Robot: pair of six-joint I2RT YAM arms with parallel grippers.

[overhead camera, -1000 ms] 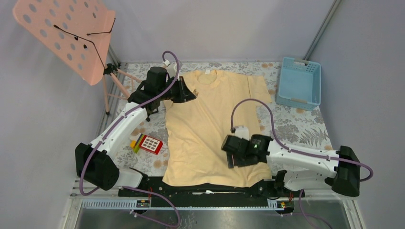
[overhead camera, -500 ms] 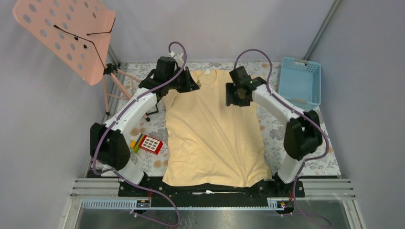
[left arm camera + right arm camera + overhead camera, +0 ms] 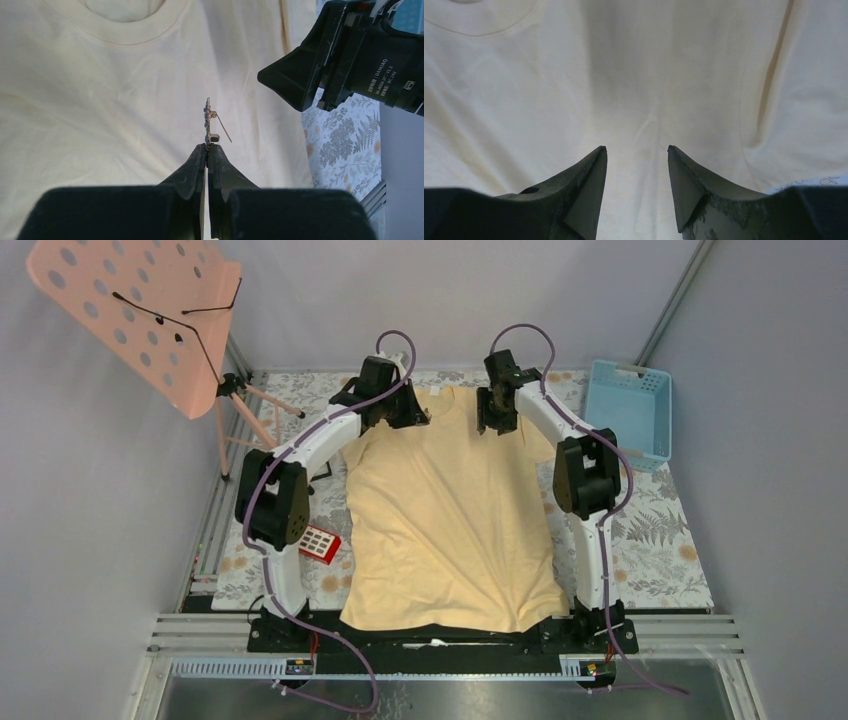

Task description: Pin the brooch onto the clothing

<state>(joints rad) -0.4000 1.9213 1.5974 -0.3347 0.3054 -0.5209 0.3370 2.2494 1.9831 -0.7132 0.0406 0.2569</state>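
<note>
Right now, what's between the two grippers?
Only bare T-shirt, just below its collar, per the top view; left gripper holds the brooch, right gripper open.
</note>
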